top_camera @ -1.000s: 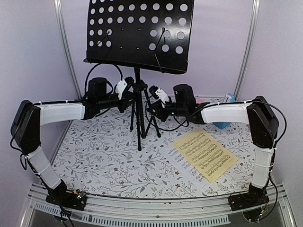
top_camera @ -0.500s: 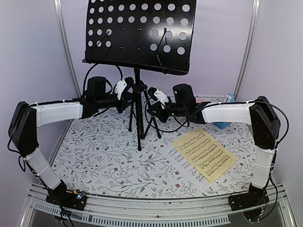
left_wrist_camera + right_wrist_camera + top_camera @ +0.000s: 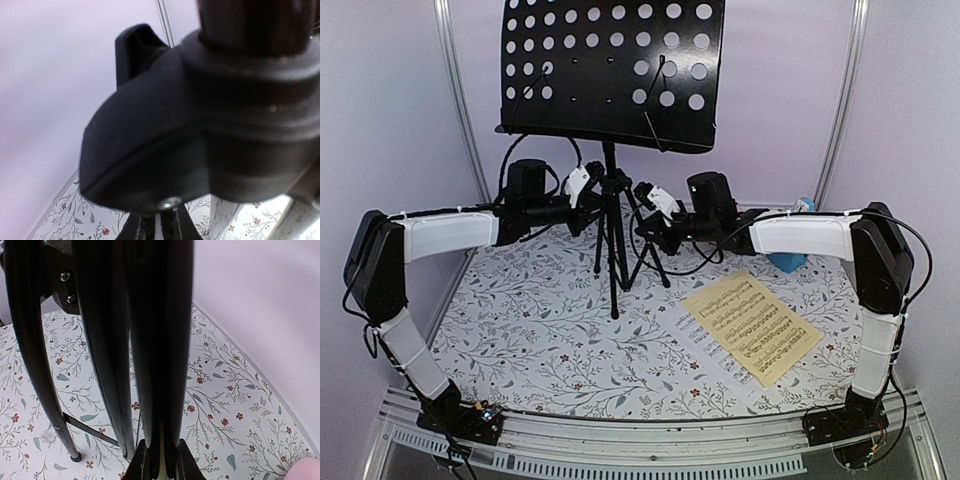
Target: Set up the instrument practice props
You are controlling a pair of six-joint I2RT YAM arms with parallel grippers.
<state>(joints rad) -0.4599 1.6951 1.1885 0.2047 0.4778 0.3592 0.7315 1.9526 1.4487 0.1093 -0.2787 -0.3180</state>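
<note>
The black perforated music stand (image 3: 610, 70) stands upright on its tripod at the back middle. My left gripper (image 3: 588, 188) is at the tripod hub (image 3: 200, 125). Its dark fingers (image 3: 137, 227) sit close together just under the hub and look closed on the stand. My right gripper (image 3: 645, 218) is shut on a black tripod leg (image 3: 160, 365), its fingertips (image 3: 142, 462) on either side. The pale-yellow music sheet (image 3: 752, 325) lies flat at right on top of the white sheet (image 3: 703, 338), of which only an edge shows. The blue metronome (image 3: 794, 262) is half hidden behind my right arm.
A pink plate shows as a sliver behind my right arm (image 3: 745, 212) and in the right wrist view (image 3: 306, 471). Other tripod legs (image 3: 35, 365) reach down to the floral cloth (image 3: 550, 330). Lilac walls close in at the back and both sides.
The stand's desk has shifted slightly left and up. My right arm has edged a little to the right. Both grippers stay at the tripod.
</note>
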